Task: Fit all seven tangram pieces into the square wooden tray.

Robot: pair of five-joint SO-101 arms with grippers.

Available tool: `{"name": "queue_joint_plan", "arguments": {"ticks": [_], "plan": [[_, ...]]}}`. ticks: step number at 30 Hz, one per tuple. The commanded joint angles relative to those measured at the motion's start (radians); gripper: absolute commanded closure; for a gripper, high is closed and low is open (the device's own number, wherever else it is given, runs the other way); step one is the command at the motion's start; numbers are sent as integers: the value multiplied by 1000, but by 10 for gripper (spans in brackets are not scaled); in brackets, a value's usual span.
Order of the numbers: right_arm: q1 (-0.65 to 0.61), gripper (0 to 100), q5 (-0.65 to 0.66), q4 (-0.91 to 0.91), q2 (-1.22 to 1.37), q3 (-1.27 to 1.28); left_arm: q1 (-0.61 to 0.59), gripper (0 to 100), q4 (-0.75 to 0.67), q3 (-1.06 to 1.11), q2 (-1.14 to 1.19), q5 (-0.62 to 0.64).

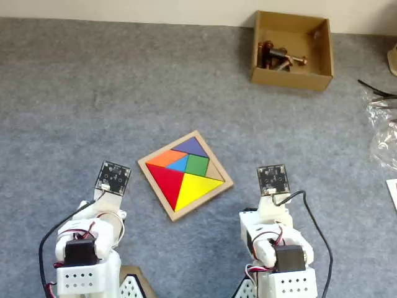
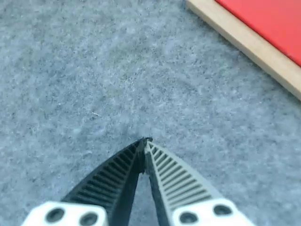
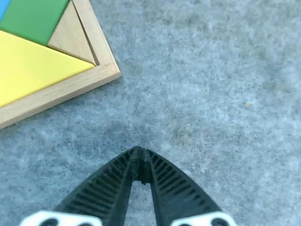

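The square wooden tray (image 1: 218,188) lies turned like a diamond on the grey felt between the two arms. It holds a purple triangle (image 1: 191,146), an orange piece (image 1: 164,158), a blue piece (image 1: 178,164), a green square (image 1: 197,164), a red triangle (image 1: 165,180), a yellow triangle (image 1: 193,188) and a plain wooden triangle (image 1: 214,171). My left gripper (image 2: 144,142) is shut and holds nothing, over bare felt beside the tray's rim (image 2: 249,44). My right gripper (image 3: 138,151) is shut too, over felt near the tray's corner (image 3: 106,70).
A cardboard box (image 1: 291,77) with copper-coloured parts stands at the back right. Clear plastic and a black cable (image 1: 378,105) lie at the right edge. Grey felt (image 1: 93,93) covers the table.
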Motion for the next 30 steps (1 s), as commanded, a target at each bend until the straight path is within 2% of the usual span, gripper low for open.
{"name": "queue_joint_plan", "arguments": {"ticks": [1,9,30], "plan": [[-7,994,-8,4,-7,90,-10,985,6,21,-7,8],[38,994,-9,4,-7,90,-10,985,6,21,-7,8],[38,994,-8,4,-7,90,-10,985,6,21,-7,8]]}}
